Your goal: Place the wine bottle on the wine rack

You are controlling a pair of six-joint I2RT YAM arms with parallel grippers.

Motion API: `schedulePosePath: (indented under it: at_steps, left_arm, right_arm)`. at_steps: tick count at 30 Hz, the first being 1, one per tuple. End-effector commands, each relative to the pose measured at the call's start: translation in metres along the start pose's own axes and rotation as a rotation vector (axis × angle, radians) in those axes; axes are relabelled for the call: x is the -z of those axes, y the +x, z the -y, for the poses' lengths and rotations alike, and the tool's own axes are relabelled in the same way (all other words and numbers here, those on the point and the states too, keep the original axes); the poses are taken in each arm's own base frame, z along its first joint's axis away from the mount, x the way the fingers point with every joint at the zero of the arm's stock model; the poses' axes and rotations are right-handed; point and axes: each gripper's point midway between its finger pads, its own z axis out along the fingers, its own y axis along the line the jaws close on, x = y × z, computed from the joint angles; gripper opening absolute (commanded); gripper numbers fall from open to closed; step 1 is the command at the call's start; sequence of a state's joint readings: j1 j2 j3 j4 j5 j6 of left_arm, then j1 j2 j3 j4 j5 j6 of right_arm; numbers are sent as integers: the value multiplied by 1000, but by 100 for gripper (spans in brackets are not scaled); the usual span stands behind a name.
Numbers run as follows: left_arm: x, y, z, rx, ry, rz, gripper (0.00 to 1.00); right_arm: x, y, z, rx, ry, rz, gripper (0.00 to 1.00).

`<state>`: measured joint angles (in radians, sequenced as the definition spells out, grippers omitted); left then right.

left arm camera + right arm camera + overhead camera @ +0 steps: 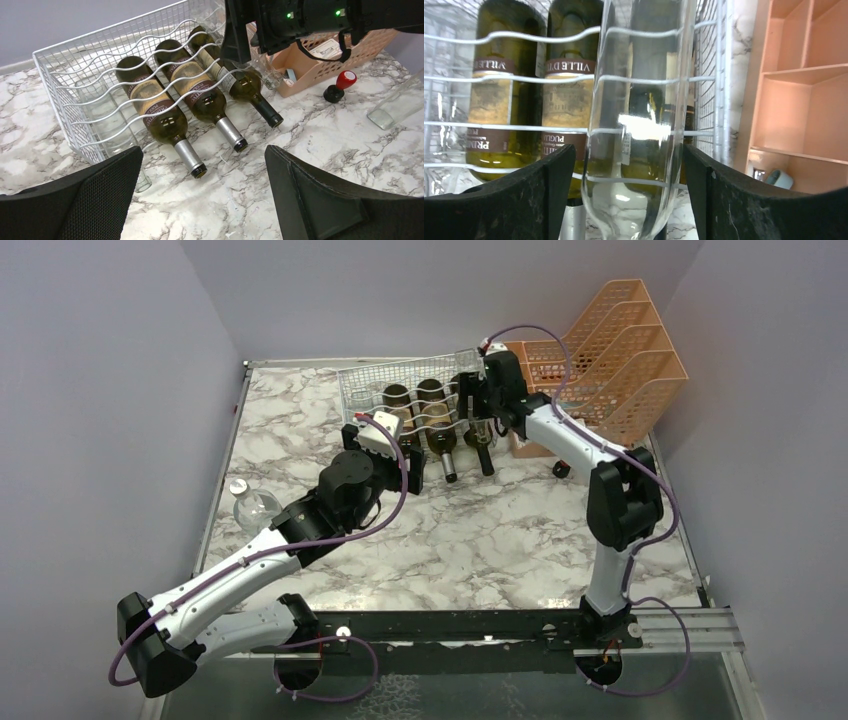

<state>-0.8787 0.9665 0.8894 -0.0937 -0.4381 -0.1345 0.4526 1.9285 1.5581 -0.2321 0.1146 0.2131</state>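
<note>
Rack (365, 385) stands at the tabletop's (480, 530) far edge, three green bottles (165, 107) inside. The clear bottle (639, 125) lies at its right end, between the wide-spread fingers of the right hand (628, 150), not clamped. An orange tray (620, 360) crowds the rack's right side. The left hand (202, 150) hovers before the rack, wide open, empty.

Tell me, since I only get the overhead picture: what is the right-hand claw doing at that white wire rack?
Observer: The wrist camera on the right gripper shows a clear glass bottle between its fingers, over the wavy wires of the rack.
Operator: Is it squeezing?
Observer: Seemingly not; a sliver of gap separates one finger from the glass.
Operator: Any labels on the dark bottles?
Observer: Yes, the green wine bottles carry tan labels with brown bands reading "VILLE".
</note>
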Motion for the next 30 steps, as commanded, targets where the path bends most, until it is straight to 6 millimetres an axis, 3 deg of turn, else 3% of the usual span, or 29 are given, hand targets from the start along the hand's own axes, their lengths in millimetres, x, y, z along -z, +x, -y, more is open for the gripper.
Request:
schedulePosePath:
  at_steps: [1, 5, 10, 19, 23, 30]
  left_arm:
    - [2, -15, 0, 20, 1, 33, 99]
    - [2, -16, -1, 19, -1, 34, 99]
    - [4, -20, 0, 25, 7, 47, 99]
    - [5, -19, 6, 27, 45, 49, 99]
    - [4, -18, 9, 28, 60, 47, 99]
    - [3, -17, 13, 27, 82, 46, 99]
  right_arm:
    - [42, -62, 2, -11, 7, 170, 81]
    - [71, -69, 8, -15, 19, 200, 81]
    - [126, -75, 23, -16, 66, 273, 81]
    - [228, -68, 94, -27, 379, 409, 81]
    - [255, -65, 128, -45, 544, 424, 83]
    - [291, -72, 169, -133, 694, 513, 88]
